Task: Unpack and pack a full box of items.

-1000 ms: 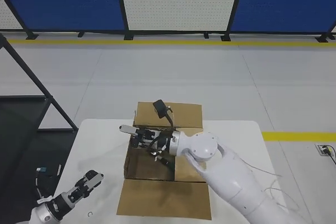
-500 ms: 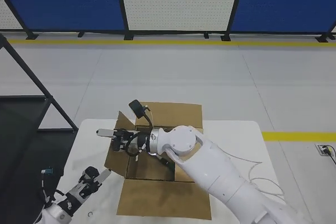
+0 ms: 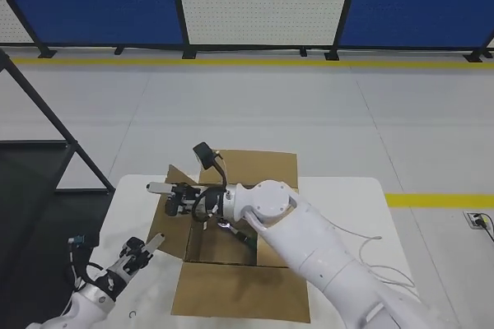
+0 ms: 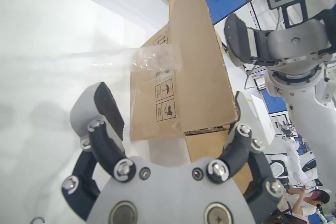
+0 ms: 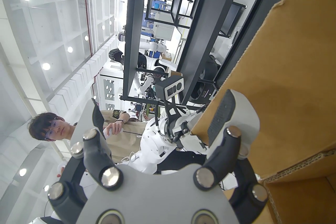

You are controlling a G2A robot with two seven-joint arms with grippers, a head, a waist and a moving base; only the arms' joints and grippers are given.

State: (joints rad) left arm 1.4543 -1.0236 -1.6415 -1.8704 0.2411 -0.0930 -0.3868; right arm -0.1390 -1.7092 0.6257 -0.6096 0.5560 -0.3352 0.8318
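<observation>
The open cardboard box [image 3: 199,248] stands mid-table, its front flap [image 3: 239,292] lying flat. Its left flap [image 3: 171,220] stands up and leans outward; in the left wrist view this flap [image 4: 189,70] carries a strip of clear tape [image 4: 155,59]. My right gripper [image 3: 166,192] hangs open at the flap's top edge. In its own view, my right gripper [image 5: 157,117] has one finger [image 5: 223,114] against the cardboard [image 5: 275,93]. My left gripper [image 3: 151,243] is raised above the table just left of the flap. It is open [image 4: 173,107], with the flap's near corner in front of its fingers.
A black metal rack [image 3: 33,156] stands off the table's left side. The white table [image 3: 346,214] has free room right of the box. The box's inside [image 3: 218,238] is dark, and a wrench [image 3: 240,238] lies in it.
My right gripper swung left out of the box and pushed the left flap outward, then eased back a little. My left gripper moved forward and right toward that flap.
</observation>
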